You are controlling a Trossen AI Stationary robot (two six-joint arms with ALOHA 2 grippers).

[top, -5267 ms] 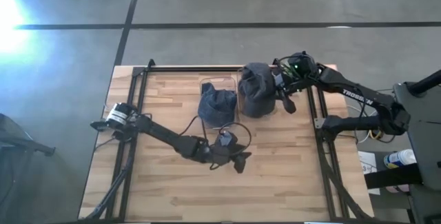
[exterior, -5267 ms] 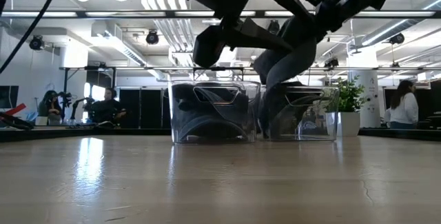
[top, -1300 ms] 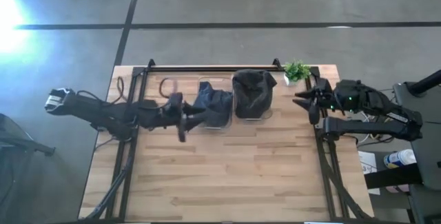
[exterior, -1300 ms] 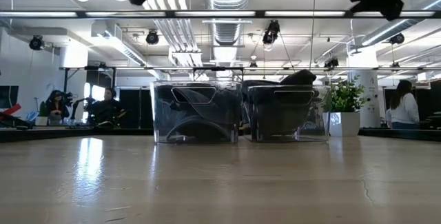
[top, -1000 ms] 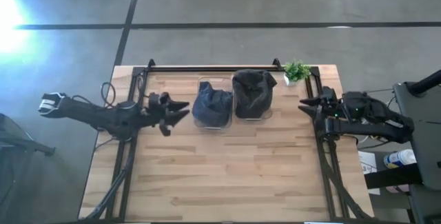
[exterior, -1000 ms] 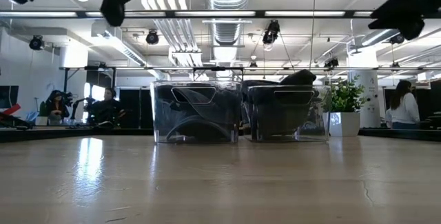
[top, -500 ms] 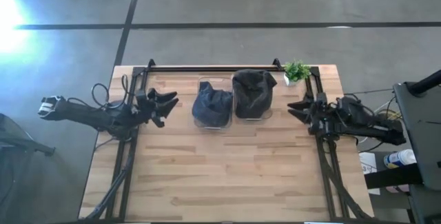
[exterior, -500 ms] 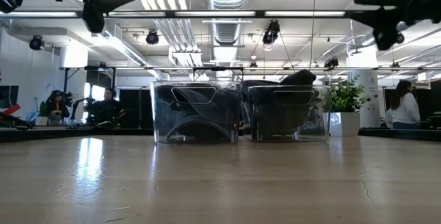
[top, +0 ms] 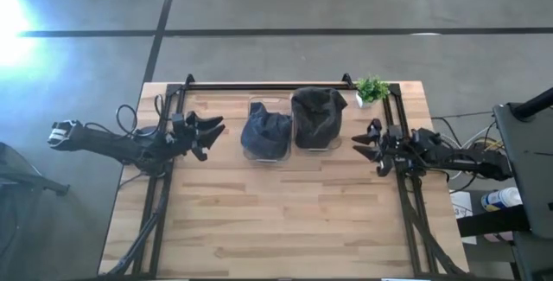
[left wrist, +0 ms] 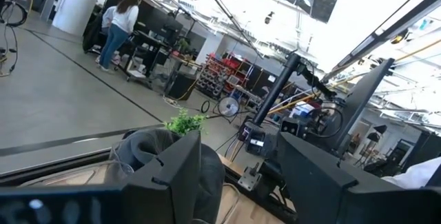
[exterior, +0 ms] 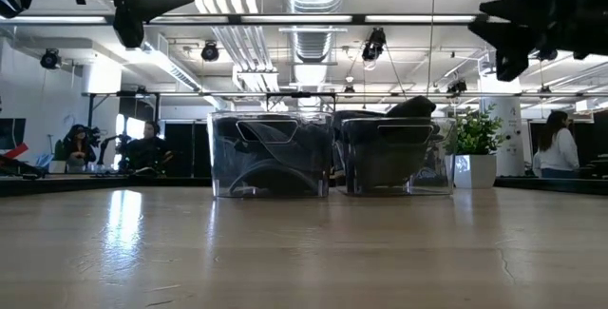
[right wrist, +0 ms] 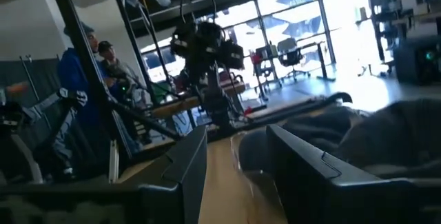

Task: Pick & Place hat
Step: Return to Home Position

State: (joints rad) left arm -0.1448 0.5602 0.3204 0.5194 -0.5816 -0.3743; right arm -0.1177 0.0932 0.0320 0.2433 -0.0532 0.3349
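Two clear bins stand side by side at the table's far middle. The left bin holds a blue-grey hat; the right bin holds a dark grey hat that bulges above its rim. My left gripper hovers open near the table's left edge, pointing at the bins, well short of them. My right gripper hovers open to the right of the bins, also pointing at them. Both hang high above the table. Nothing is between either pair of fingers.
A small potted plant stands at the far right corner, just behind my right gripper. Black frame rails run along the far edge and both sides. People stand in the room beyond the table. The near half of the wooden top is bare.
My right gripper has gone a little to the right, away from the bins, and a little toward the near edge, and has stayed about as high. My left gripper has drawn back a long way toward the left edge and upward and then kept still. Both hats and bins have shifted a little to the left.
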